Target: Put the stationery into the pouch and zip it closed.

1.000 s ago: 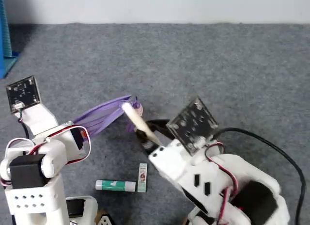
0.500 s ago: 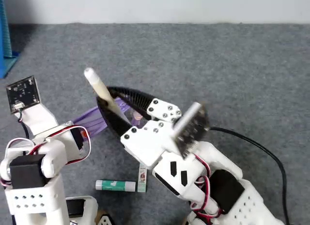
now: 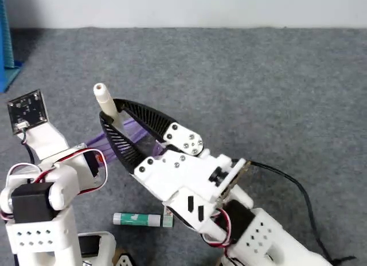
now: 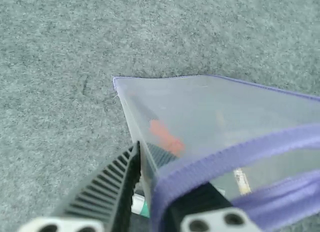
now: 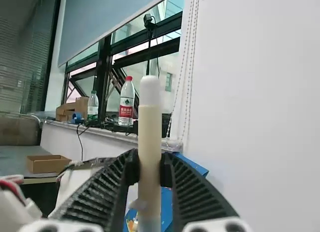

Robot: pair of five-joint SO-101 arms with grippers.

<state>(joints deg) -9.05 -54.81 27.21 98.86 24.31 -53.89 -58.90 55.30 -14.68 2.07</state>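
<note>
Swung round and tipped upward within the last second, the right gripper [image 3: 116,121] is seen from above with the pen [image 3: 105,101] clamped in its jaws. The pen is raised over the purple pouch [image 3: 133,127] rather than aimed into its mouth, so insertion is judged not yet done. The glue stick [image 3: 136,219] is left on the carpet [image 3: 258,77] by the arm bases.

From the left wrist, the pouch's zip edge is pinched by the left gripper [image 4: 150,192]; the opening is narrow, with open carpet beyond.

From the right wrist, the pen is held upright.
</note>
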